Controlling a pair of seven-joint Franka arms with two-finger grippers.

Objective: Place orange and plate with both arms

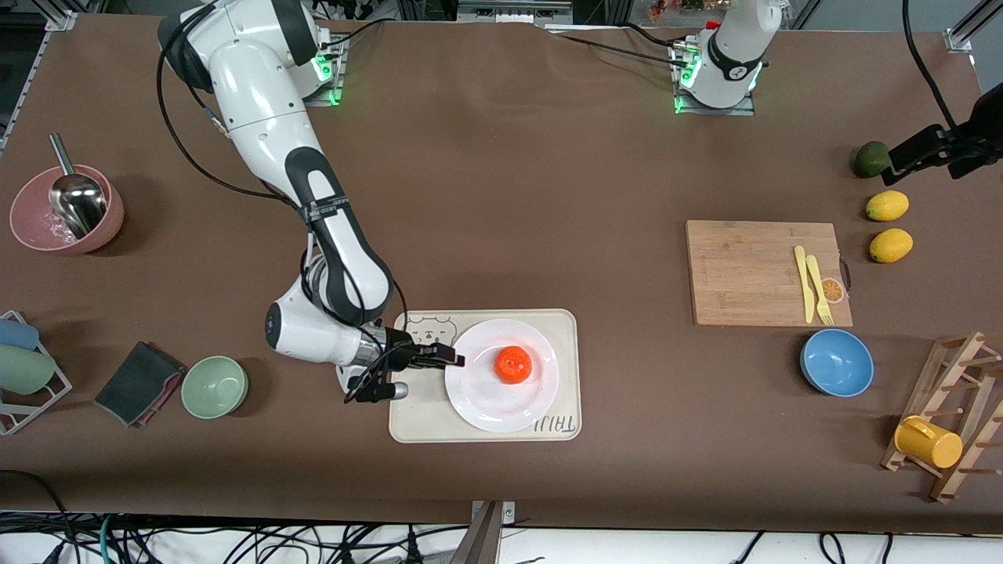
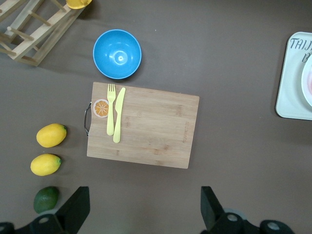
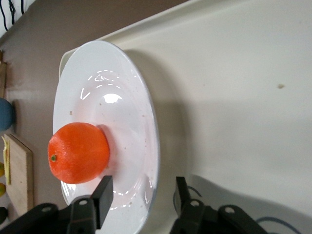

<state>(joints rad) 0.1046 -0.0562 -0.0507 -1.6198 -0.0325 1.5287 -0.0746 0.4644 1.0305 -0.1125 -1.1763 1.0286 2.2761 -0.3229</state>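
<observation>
The orange [image 1: 513, 364] sits on the white plate [image 1: 487, 407], which lies on the cream bear-printed tray [image 1: 566, 333]. My right gripper [image 1: 454, 359] is low at the plate's rim on the side toward the right arm's end. It is open. In the right wrist view its fingers [image 3: 102, 195] straddle the plate's rim [image 3: 152, 161] without closing, with the orange [image 3: 78, 152] just past one finger. My left gripper [image 2: 141, 209] is open and empty, high over the bare table beside the cutting board [image 2: 146, 126]. It shows in the front view [image 1: 928, 159] by the lime.
A wooden cutting board [image 1: 764, 272] holds a yellow fork and knife [image 1: 812, 282]. A blue bowl [image 1: 837, 362], two lemons [image 1: 887, 205], a lime [image 1: 870, 159] and a rack with a yellow cup [image 1: 928, 441] lie toward the left arm's end. A green bowl [image 1: 214, 386], a cloth [image 1: 139, 382] and a pink bowl [image 1: 66, 210] lie toward the right arm's end.
</observation>
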